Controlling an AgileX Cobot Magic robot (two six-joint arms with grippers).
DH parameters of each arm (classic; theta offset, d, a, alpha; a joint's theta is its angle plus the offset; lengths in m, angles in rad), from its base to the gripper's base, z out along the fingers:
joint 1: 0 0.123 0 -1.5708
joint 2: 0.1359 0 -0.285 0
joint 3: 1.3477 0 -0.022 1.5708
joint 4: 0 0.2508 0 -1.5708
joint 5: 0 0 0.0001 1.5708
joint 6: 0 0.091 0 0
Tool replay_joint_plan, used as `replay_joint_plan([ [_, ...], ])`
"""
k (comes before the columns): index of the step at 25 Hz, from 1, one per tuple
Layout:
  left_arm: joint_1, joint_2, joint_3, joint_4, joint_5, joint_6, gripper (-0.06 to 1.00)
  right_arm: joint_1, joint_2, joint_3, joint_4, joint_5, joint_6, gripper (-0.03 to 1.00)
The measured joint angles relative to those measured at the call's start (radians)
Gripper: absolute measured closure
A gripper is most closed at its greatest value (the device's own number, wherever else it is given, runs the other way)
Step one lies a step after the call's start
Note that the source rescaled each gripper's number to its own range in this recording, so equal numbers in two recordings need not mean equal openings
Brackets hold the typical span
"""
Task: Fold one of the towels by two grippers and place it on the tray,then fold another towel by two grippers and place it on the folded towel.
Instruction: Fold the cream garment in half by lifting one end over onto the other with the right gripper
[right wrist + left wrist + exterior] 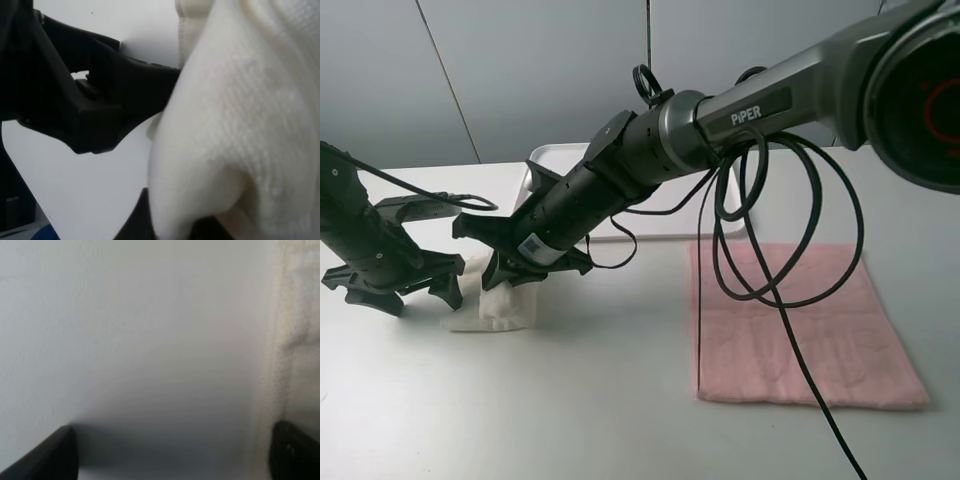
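The cream towel [492, 305] lies bunched and folded at the left of the table. My right gripper [510, 278] reaches across the middle and is shut on its upper part. In the right wrist view the cream towel [235, 125] fills the right half of the picture, pinched at the bottom. My left gripper [408, 290] stands open just left of the towel, low over the table. Between its fingertips [50, 455] there is only bare table, and the cream towel's edge [300, 315] is beside one finger. The pink towel [800, 320] lies flat at the right. The white tray [552, 152] sits at the back, partly hidden by the right arm.
Black cables [770, 250] hang in loops from the right arm over the pink towel's left part. The left gripper's black body [100, 100] is close beside the held towel in the right wrist view. A grey wall stands behind the table.
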Motion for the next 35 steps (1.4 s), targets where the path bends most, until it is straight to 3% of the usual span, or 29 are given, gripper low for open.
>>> replay_joint_plan([
  [8,0.0,0.0,0.0,0.0,0.0,0.0,-0.05,0.0,0.01,0.0,0.09,-0.056,-0.075,0.91],
  [35,0.0,0.0,0.0,0.0,0.0,0.0,-0.05,0.006,0.049,0.0,0.192,-0.12,-0.141,0.91],
])
